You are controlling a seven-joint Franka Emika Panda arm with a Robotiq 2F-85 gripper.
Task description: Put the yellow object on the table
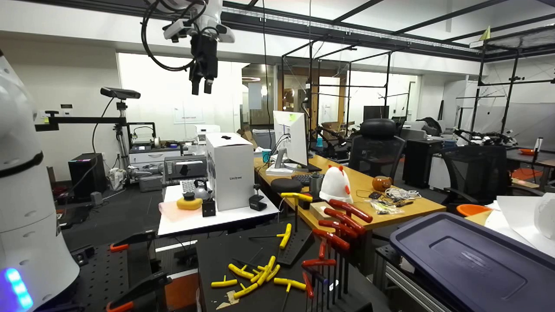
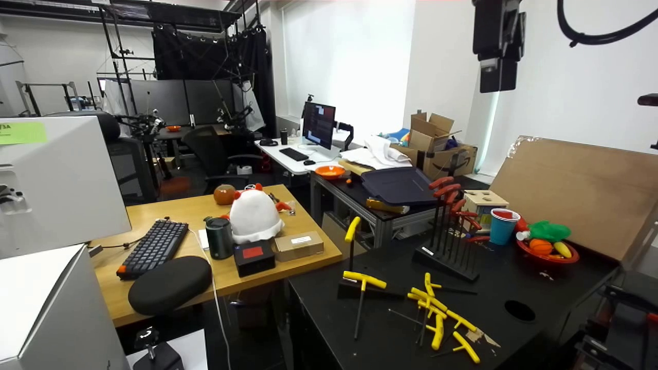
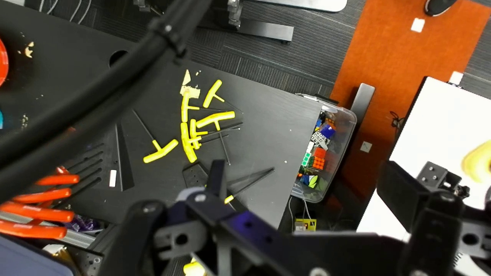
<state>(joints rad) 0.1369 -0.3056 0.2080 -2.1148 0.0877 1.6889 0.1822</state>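
Several yellow T-handle keys (image 1: 261,277) lie loosely on the black table (image 2: 329,318); they also show in the wrist view (image 3: 188,142). One yellow-handled key (image 1: 297,197) stands upright in a black holder (image 1: 292,251), also seen in an exterior view (image 2: 352,229). A yellow object with a dark top (image 1: 189,203) sits on the white table (image 1: 234,221); part of it shows in the wrist view (image 3: 477,163). Which yellow thing is meant is unclear. My gripper (image 1: 202,86) hangs high above the tables; in the wrist view (image 3: 307,172) its fingers are wide apart with nothing between them.
Red T-handle keys (image 2: 452,200) stand in a rack on the black table. A blue cup (image 2: 503,226) and a red bowl (image 2: 547,254) of toys stand beyond. A clear bin of puzzle cubes (image 3: 324,149) is beside the table. A tall white box (image 1: 230,171) stands on the white table.
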